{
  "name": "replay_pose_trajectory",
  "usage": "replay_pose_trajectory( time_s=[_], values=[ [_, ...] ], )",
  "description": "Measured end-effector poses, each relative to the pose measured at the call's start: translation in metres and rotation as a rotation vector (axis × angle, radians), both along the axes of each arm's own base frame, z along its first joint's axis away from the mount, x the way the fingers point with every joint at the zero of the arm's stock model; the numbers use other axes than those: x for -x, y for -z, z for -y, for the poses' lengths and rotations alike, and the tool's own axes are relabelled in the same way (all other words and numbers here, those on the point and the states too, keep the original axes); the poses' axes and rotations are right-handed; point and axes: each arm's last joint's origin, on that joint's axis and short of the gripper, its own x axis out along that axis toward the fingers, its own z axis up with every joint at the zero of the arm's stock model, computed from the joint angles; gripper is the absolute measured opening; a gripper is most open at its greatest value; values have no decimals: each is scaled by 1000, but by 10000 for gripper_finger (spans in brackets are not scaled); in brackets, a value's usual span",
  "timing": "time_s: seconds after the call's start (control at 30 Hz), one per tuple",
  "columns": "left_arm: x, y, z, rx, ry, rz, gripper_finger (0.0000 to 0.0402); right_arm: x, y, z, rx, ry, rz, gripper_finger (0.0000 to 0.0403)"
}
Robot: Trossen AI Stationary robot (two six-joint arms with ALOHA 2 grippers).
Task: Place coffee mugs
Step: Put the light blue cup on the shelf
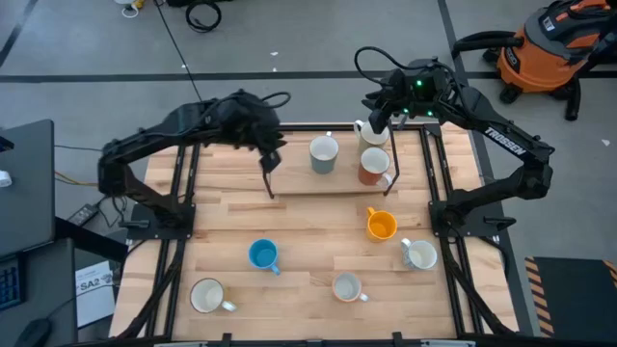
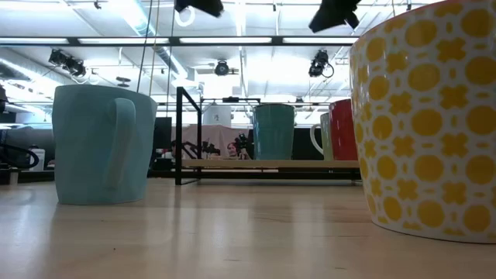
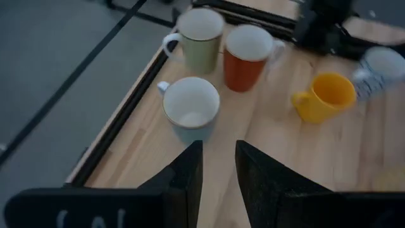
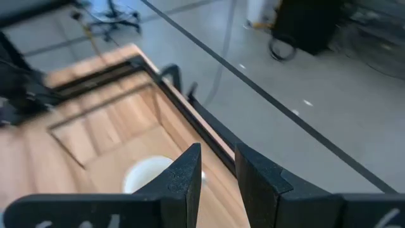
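A raised wooden shelf at the table's far side carries three mugs standing on their bases: a pale grey one, a reddish-brown one and a cream one. Upright on the table top are an orange mug, a blue mug, a patterned mug and two white mugs. My left gripper hangs by the shelf's left end, partly open and empty, facing the grey mug. My right gripper hovers above the cream mug, partly open and empty.
Black frame rails run along the table's left and right edges, and the shelf stands on thin black legs. Bare wood lies between the shelf and the near mugs. An orange vacuum and cables sit on the floor beyond the table.
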Motion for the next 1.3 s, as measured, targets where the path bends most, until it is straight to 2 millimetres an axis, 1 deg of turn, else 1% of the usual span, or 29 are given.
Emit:
replay_pose_trajectory(
  time_s=[0.1, 0.17, 0.2, 0.3, 0.4, 0.5, 0.6, 0.73, 0.9, 1.0, 1.1, 1.3],
  values=[
    [19, 1, 13, 2, 33, -32, 100, -11, 0, 0, -21, -36, 51, 103],
    [32, 8, 21, 15, 39, -30, 100, -20, 3, 2, -42, -66, 71, 103],
    [38, 14, 23, 28, 35, -37, 100, -26, 6, 3, -53, -82, 68, 103],
    [55, 31, 31, 63, 19, -13, 100, -44, 19, 7, -83, -111, 34, 104],
    [73, 46, 35, 97, -10, 19, 100, -62, 33, 13, -108, -131, 4, 114],
    [87, 59, 38, 122, -33, 43, 100, -80, 50, 20, -160, -119, -14, 134],
    [97, 70, 40, 144, -54, 59, 100, -94, 68, 29, -235, -79, -32, 158],
    [104, 82, 41, 152, -61, 54, 100, -106, 90, 41, -302, -36, -76, 179],
    [104, 91, 41, 155, -62, 37, 100, -115, 115, 51, -347, -16, -162, 181],
    [103, 93, 41, 151, -59, 38, 100, -117, 127, 55, -359, -18, -222, 181],
    [103, 93, 41, 151, -59, 40, 100, -115, 131, 57, -355, -18, -265, 181],
    [103, 93, 41, 150, -57, 40, 100, -112, 132, 58, -281, 9, -332, 181]
  ],
)
